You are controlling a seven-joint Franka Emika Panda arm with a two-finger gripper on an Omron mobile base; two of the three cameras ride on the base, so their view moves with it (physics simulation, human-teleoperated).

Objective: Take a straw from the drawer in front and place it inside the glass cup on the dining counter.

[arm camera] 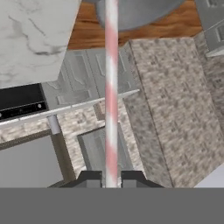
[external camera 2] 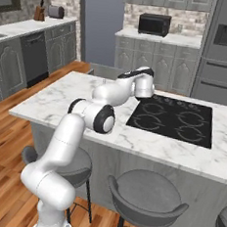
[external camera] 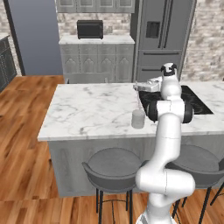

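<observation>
Pink-white straw (arm camera: 111, 87) clamped between fingers (arm camera: 89, 178), top end cut off, glass cup (external camera: 138, 118) on dining counter (external camera: 87, 109).

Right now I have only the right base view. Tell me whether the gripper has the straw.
Observer: Yes. In the hand view the straw stands clamped between the tips of the shut gripper.
Operator: Give me the cup's place.
Observer: In the left base view the cup stands upright on the counter, near its front edge, just left of the cooktop.
Operator: Say where the gripper is from it.
Observer: Beyond the cup, near the cooktop's far left corner.
</observation>
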